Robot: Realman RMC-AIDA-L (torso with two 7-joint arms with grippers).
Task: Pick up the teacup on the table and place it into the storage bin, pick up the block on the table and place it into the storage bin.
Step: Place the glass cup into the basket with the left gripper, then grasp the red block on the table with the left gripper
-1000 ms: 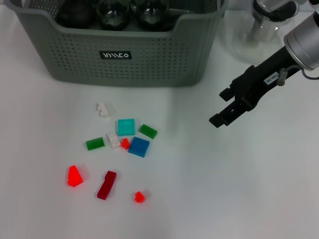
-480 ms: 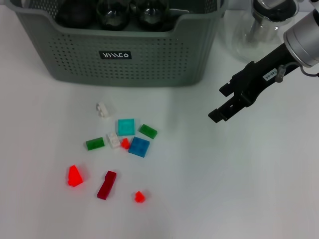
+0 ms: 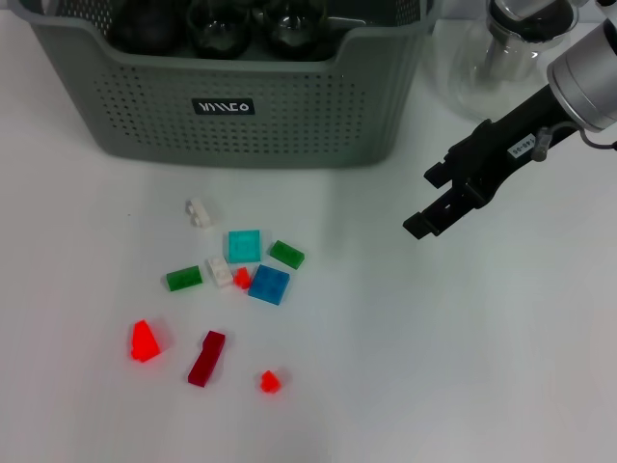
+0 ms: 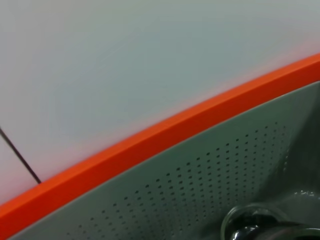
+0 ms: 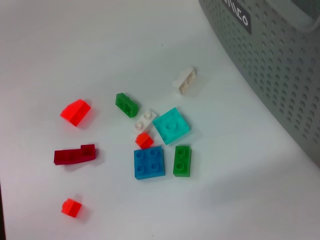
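The grey-green storage bin (image 3: pixel 231 106) (image 5: pixel 280 65) stands at the far side of the table. Dark glass teacups (image 3: pixel 220 24) lie inside it, and no teacup shows on the table. Several small blocks are scattered in front of the bin, among them a blue block (image 3: pixel 269 285) (image 5: pixel 149 162), a cyan block (image 3: pixel 244 245) (image 5: pixel 171 125), a dark red block (image 3: pixel 206 358) (image 5: pixel 75 154) and a white block (image 3: pixel 200 212) (image 5: pixel 184 80). My right gripper (image 3: pixel 424 203) hovers open and empty to the right of the blocks. The left gripper is out of view; its wrist camera looks at the bin's wall (image 4: pixel 210 180).
A clear glass jug (image 3: pixel 492 58) stands right of the bin, behind my right arm. An orange edge (image 4: pixel 150 140) crosses the left wrist view next to the bin. More blocks lie about: green ones (image 3: pixel 286 254), red ones (image 3: pixel 145 340).
My right gripper has shifted slightly away from me, toward the bin's side. The blocks lie where they were.
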